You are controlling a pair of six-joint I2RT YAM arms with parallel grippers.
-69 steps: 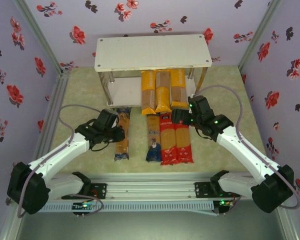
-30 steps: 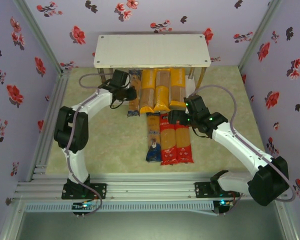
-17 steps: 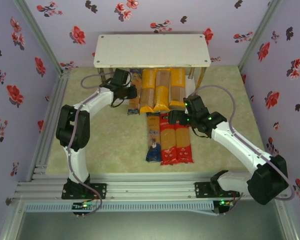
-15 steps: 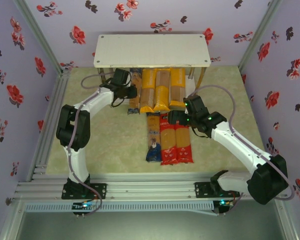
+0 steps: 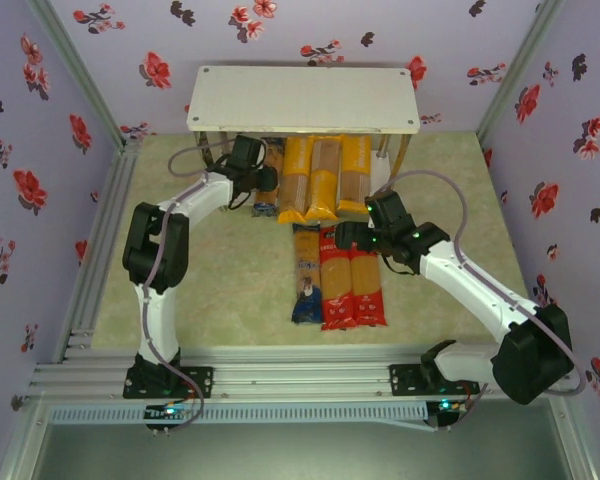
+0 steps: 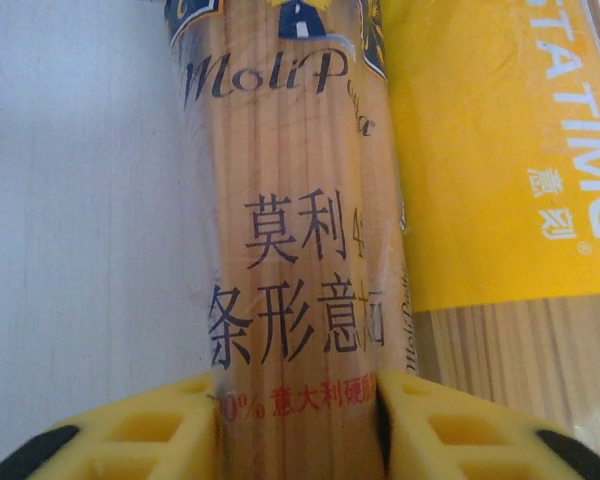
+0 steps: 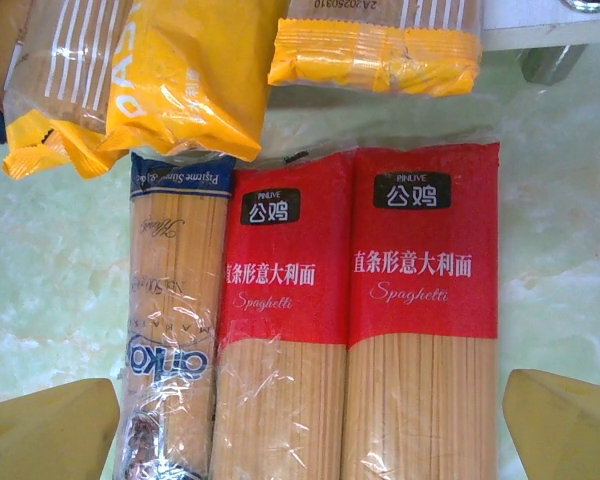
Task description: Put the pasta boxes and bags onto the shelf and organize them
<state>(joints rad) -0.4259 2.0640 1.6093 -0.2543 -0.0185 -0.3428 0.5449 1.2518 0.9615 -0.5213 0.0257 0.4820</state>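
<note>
- Brown pack (image 6: 295,250) is pinched between the yellow, ribbed pads (image 6: 160,435) of your left gripper (image 6: 298,430). It lies lengthwise on the shelf's lower board (image 6: 70,200), which runs smooth and white to the gripper's left.
- Your left arm is stretched far forward, forearm angled right, with the wrist at the front edge of the shelf (image 5: 305,98) under its top board.
- Just right of that gripper is a glossy yellow pack (image 6: 500,140). The top view shows three yellow packs (image 5: 325,185) side by side there.
- The left wrist view lets you read the clear film's lettering and see the strands. From above, the same pack is a thin strip with a dark blue end.
- Your right arm bends at the elbow, and your right gripper (image 5: 350,235) hangs spread wide and empty over the table (image 5: 230,290).
- Beneath it lie two red packs (image 7: 425,330), touching, in crinkly film with tan windows. A second brown pack (image 7: 175,330) lies against their left side.
</note>
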